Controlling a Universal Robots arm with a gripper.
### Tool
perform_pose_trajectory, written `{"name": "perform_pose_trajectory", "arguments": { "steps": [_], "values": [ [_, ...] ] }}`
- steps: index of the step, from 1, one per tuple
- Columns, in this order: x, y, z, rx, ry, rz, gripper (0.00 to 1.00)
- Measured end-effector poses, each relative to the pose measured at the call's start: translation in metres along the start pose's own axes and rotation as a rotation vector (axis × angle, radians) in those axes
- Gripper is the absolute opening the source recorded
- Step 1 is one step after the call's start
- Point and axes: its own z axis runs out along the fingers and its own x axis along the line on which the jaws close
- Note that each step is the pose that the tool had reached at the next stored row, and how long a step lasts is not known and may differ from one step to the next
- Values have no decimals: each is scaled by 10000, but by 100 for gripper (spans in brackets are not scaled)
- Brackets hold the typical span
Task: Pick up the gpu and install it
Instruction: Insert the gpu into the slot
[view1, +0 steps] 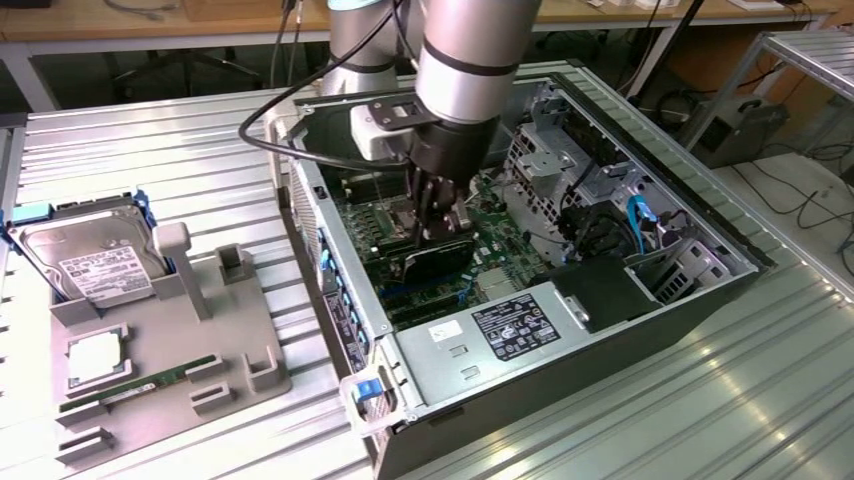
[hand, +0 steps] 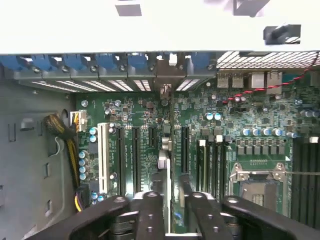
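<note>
Desk (view1: 174, 150) of ribbed metal carries, at the exterior view's left, a grey fixture tray (view1: 160, 360). A silver hard drive (view1: 91, 258) with a white label stands in the tray's far slot, a pale square part (view1: 96, 355) lies below it, and a narrow green memory stick (view1: 127, 388) lies nearer the tray's front edge.

Just to the right of the tray sits the open computer case (view1: 721, 235), lying on its side with the green motherboard (view1: 501, 235) facing up. The arm (view1: 467, 60) reaches down into the case from above, and the fingers (view1: 441, 215) hang over the middle of the board. They are closing on the gpu (view1: 434, 262), a dark flat card standing on edge directly below them, its lower edge down at the expansion slots.

In the wrist view the black fingers (hand: 167, 212) close around the card's thin edge, and the gpu (hand: 168, 195) runs as a narrow pale strip up from between them toward the slot bracket openings in the case wall (hand: 165, 72). Black expansion slots (hand: 135, 155) lie beside it, and the processor socket (hand: 257, 180) sits well apart.

Further right in the exterior view, the power supply (view1: 487, 335) with its label occupies the case's near corner, and the drive cage (view1: 561, 150) stands at the far side.
</note>
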Motion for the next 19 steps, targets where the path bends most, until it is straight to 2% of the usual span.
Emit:
{"name": "perform_pose_trajectory", "arguments": {
  "steps": [3,10,19],
  "values": [
    [-39,15,22,-1,4,-1,11],
    [-68,60,162,-1,44,-2,11],
    [-69,60,198,-2,50,-1,11]
  ]
}}
